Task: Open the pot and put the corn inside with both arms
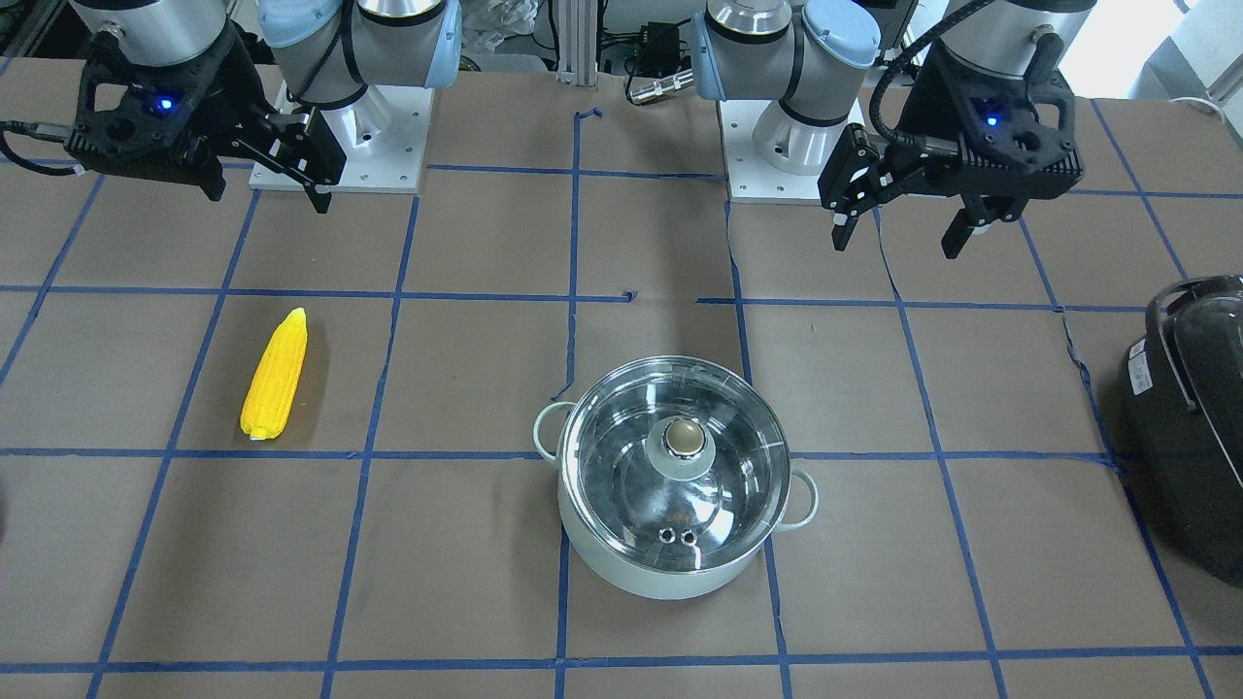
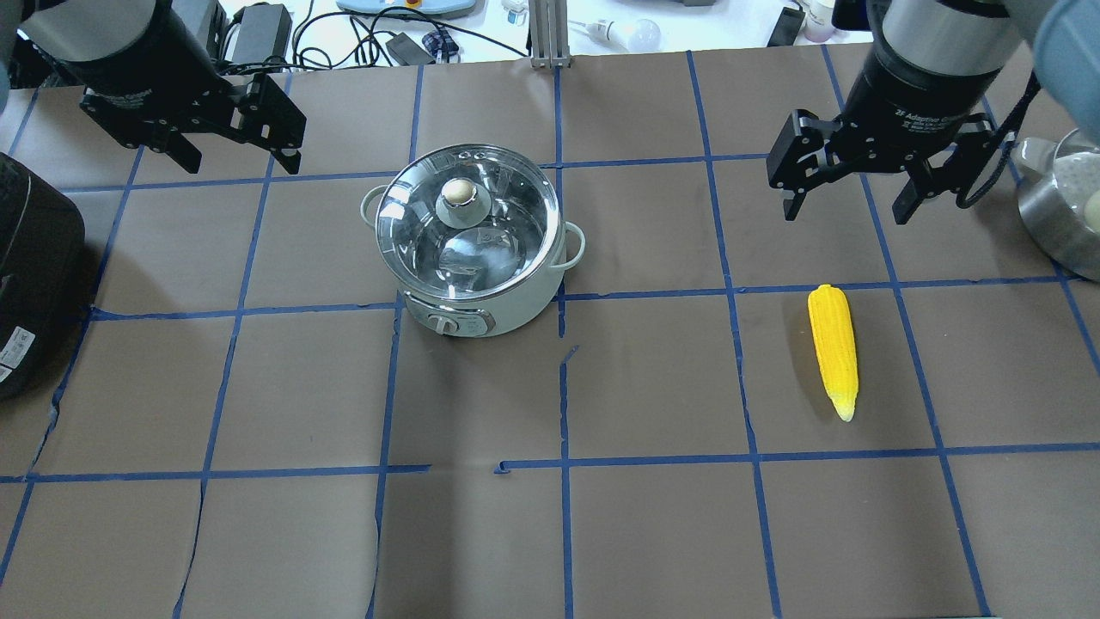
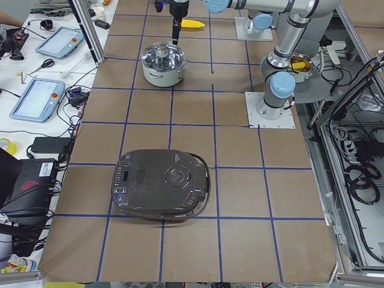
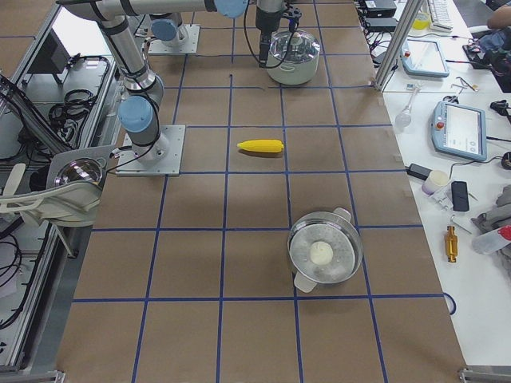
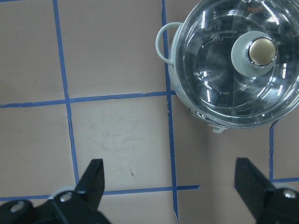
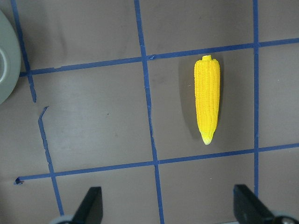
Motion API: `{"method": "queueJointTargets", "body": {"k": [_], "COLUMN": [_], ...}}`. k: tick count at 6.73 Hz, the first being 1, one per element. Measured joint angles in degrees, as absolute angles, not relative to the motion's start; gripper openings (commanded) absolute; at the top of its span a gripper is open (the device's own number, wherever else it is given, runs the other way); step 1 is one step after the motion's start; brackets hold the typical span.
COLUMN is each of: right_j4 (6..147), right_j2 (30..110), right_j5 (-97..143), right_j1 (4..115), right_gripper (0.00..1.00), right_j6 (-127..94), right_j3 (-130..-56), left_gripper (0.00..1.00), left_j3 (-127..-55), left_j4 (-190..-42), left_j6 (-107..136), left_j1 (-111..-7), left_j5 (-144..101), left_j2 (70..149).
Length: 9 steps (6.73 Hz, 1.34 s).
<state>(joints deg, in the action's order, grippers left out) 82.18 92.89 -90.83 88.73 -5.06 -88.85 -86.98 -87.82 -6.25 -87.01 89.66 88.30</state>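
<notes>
The pale mint-green pot [image 2: 481,305] stands near the table's middle, with its glass lid [image 2: 507,223] and knob [image 2: 461,194] on it. It also shows in the front view [image 1: 670,573] and in the left wrist view [image 5: 175,74]. The yellow corn [image 2: 834,348] lies on the brown table to the pot's right, and shows in the front view [image 1: 275,374] and the right wrist view [image 6: 207,105]. My left gripper [image 2: 242,163] hovers open and empty to the left of the pot and nearer to me. My right gripper [image 2: 846,215] hovers open and empty near the corn.
A large black appliance [image 2: 34,275] sits at the table's left end. A steel pot with a white object inside [image 2: 1066,206] stands at the right edge. Blue tape lines grid the brown table [image 2: 653,533].
</notes>
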Motion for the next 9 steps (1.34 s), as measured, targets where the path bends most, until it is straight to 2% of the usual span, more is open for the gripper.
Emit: {"method": "queueJointTargets", "body": {"k": [9], "right_j4": [83.64], "right_j2": [92.55], "right_j5": [-91.39], "right_j1": [88.77], "right_gripper": [1.00], "right_j6": [-4.48], "right_j3": [-88.92], "left_gripper": [1.00], "left_j3": [-86.95], "left_j4": [-87.89], "left_j6": [-6.24], "left_j1": [-86.92], "left_j5": [89.48], "left_j2": [88.49]}}
